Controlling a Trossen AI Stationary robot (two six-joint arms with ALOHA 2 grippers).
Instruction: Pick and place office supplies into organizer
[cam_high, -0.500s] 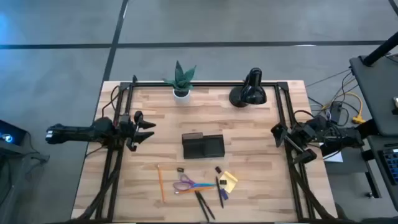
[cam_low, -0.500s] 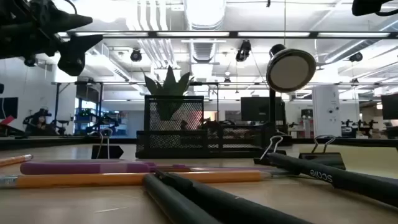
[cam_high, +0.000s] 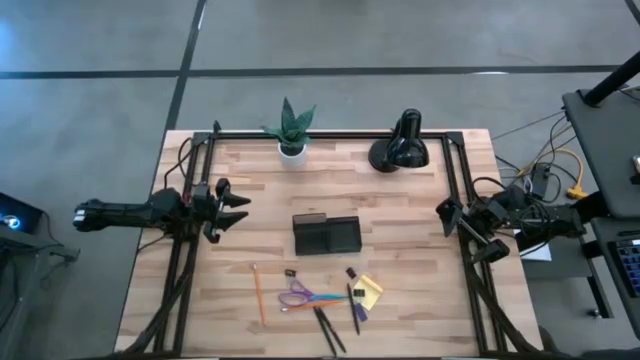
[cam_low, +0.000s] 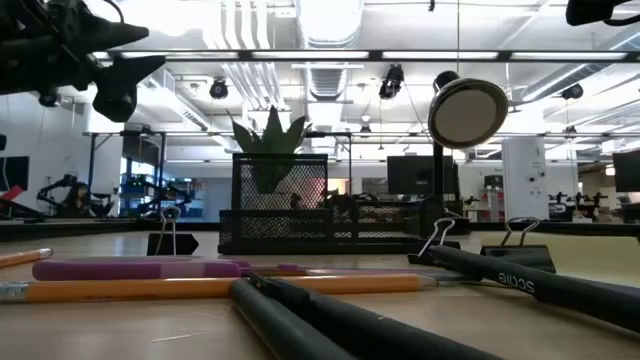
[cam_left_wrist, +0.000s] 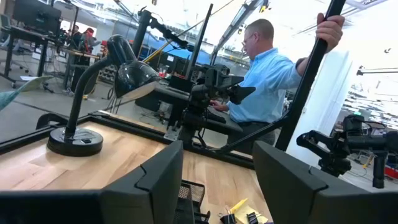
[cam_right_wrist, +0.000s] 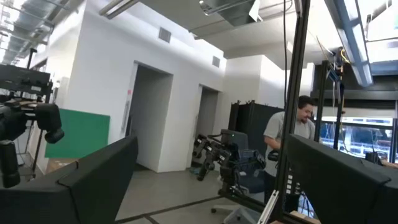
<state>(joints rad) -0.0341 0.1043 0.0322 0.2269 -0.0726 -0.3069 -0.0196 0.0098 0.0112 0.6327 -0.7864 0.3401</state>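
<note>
Nothing has moved since half a second ago: both arms and all the things sit just where they were, so the job has not started yet.

The left gripper (cam_high: 232, 207) hangs over the left side of the table (cam_high: 420, 200), up in the air, with its two fingers partly open and nothing between them. The right gripper (cam_high: 462, 232) waits at the right edge of the table, wide open and also holding nothing. In each wrist view you can look right through the gap between the dark fingers (cam_left_wrist: 158, 180) and see the room, in the left one beyond the table top (people are standing back there, away from the table).

The organizer (cam_high: 326, 235), a little black tray, sits in the middle of the table, between the two arms. From above, none of the supplies can be seen in it. The office supplies lie in a bunch just in front of it, near the front edge. The orange pencil (cam_high: 258, 293) lies on the left of the bunch. Beside it are the small black clip (cam_high: 290, 272) and the purple-handled scissors (cam_high: 305, 297). The black pens (cam_high: 328, 329) lie closest to the front edge. The bluish pen (cam_high: 357, 312) and the yellow sticky-note pad (cam_high: 369, 290) are on the right of the bunch.

A potted plant (cam_high: 291, 128) and a black desk lamp (cam_high: 400, 145) stand at the back and are not part of the job.

I think the first step comes next: one arm has to reach down to the bunch and pick one thing.
</note>
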